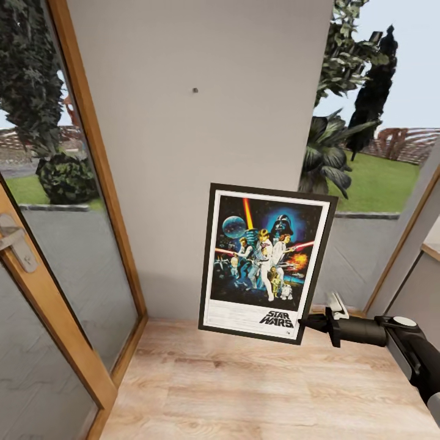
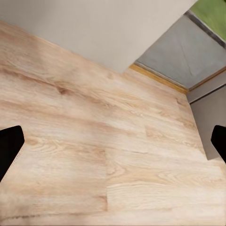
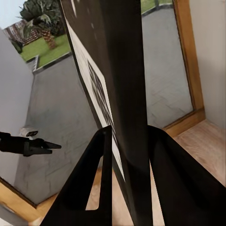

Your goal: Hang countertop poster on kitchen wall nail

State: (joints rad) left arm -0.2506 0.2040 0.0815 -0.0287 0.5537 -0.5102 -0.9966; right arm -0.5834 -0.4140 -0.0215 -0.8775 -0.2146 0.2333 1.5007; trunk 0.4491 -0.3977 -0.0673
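Observation:
The poster [image 1: 266,261], dark blue Star Wars artwork in a thin black frame, hangs upright in front of the pale grey wall, slightly tilted. My right gripper [image 1: 308,322] is shut on its lower right corner. In the right wrist view the frame's edge [image 3: 123,70] runs between the two black fingers [image 3: 101,160]. A wall nail [image 1: 194,90] is a small dark speck on the wall, above and to the left of the poster's top edge. My left gripper [image 2: 113,146] hangs open over the wooden floor, its fingertips [image 2: 9,149] far apart. The kitchen countertop is partly in view at the right edge of the head view.
A glass door with a wooden frame [image 1: 91,153] and a metal handle [image 1: 15,241] stands at the left. Another wood-framed window [image 1: 403,244] closes the right side. Light wooden floor [image 1: 244,391] lies below the poster.

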